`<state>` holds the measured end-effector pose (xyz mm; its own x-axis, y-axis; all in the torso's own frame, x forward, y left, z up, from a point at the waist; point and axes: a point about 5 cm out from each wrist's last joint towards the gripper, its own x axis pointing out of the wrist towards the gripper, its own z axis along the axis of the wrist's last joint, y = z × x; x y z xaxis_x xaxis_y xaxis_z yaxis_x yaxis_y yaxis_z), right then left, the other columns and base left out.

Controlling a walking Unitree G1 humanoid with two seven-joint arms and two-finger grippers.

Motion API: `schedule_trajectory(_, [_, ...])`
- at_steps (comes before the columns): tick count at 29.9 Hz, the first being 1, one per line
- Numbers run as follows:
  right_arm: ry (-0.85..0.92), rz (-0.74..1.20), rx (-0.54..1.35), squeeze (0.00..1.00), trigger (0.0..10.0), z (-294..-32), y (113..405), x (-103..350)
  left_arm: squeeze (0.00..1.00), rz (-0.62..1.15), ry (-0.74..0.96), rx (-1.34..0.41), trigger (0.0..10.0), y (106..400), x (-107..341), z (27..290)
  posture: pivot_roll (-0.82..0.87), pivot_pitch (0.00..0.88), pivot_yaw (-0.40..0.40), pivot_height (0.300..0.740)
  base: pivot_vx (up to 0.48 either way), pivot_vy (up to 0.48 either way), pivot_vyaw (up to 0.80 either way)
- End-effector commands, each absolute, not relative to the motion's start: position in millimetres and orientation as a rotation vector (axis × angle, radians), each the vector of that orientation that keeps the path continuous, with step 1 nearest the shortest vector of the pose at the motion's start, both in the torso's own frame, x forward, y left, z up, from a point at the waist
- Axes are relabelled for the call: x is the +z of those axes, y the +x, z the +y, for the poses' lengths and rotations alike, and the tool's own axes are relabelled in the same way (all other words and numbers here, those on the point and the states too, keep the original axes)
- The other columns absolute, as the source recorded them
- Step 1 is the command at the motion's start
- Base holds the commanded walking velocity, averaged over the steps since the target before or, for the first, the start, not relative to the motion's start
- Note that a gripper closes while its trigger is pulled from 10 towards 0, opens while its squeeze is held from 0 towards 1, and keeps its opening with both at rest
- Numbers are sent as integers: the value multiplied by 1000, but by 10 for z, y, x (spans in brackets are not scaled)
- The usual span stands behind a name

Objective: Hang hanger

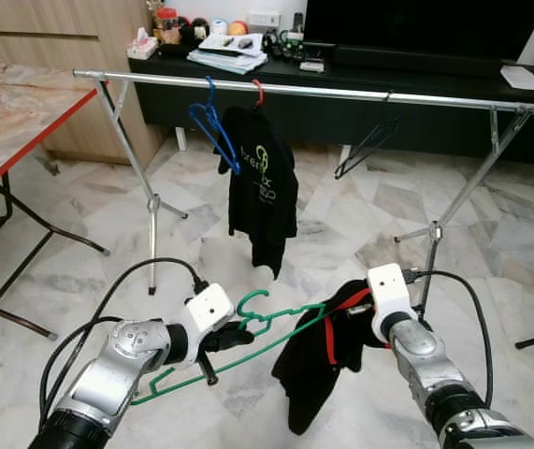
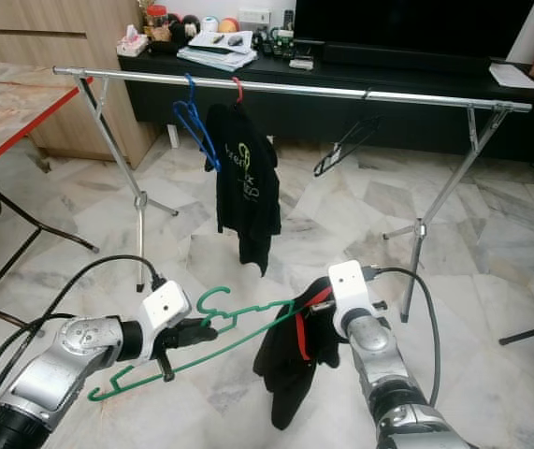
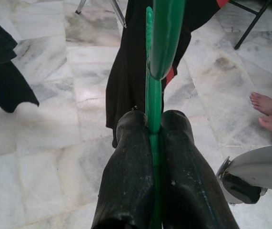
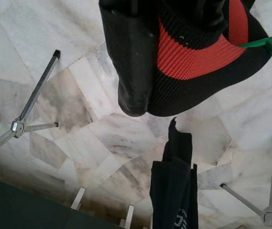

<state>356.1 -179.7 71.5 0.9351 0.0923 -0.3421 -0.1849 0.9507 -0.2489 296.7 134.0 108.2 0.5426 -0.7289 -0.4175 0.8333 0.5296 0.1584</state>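
Green hanger (image 1: 248, 344) sits low in front of the robot, held between both arms above the marble floor (image 1: 341, 224), one end threaded into a black garment with a red collar band (image 1: 327, 360) that droops from it. The left gripper (image 1: 232, 337) is closed on the hanger just below its hook; in the left wrist view the two black fingers (image 3: 128, 171) press together with the green plastic pinched in the seam between them. The right gripper (image 4: 174, 57) is clamped on the garment's collar, its fingers pushed into the black and red knit at the hanger's far end.

Beyond stands one silver clothes rail (image 1: 313, 90) on splayed legs. Three hangers are on it: one blue hanger (image 1: 212, 126) hanging bare towards the left, one red-hooked hanger (image 1: 258, 92) just beside it carrying a black T-shirt with green print (image 1: 262, 182), and one black hanger (image 1: 368, 145) further right, bare and tilted. So there are four hangers in all and two dark garments.

A red-edged table (image 1: 14, 122) stands at the left. Behind the rail runs a long dark cabinet (image 1: 360, 94) with papers and small items on top. In the left wrist view a person's two bare feet (image 3: 269, 112) rest on the floor
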Motion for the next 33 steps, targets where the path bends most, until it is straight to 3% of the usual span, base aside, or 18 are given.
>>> schedule_trajectory(1, [-277,340,142,0,10000,-1797,3549,698,0,332,361,-954,10000,2942,1061,1320,-35,100,-43,740,0,0,0])
schedule_trajectory(16, [-61,355,123,0,10000,-1653,3599,737,0,290,300,-968,10000,2954,1105,1148,-35,99,-43,740,0,0,0])
schedule_trajectory(26, [332,397,-60,0,10000,-1748,3594,705,0,255,287,-940,10000,2977,1107,1021,-35,103,-41,740,0,0,0])
schedule_trajectory(33, [357,393,-44,0,10000,-1718,3623,747,0,257,272,-980,10000,2933,1112,967,-34,102,-39,740,0,0,0])
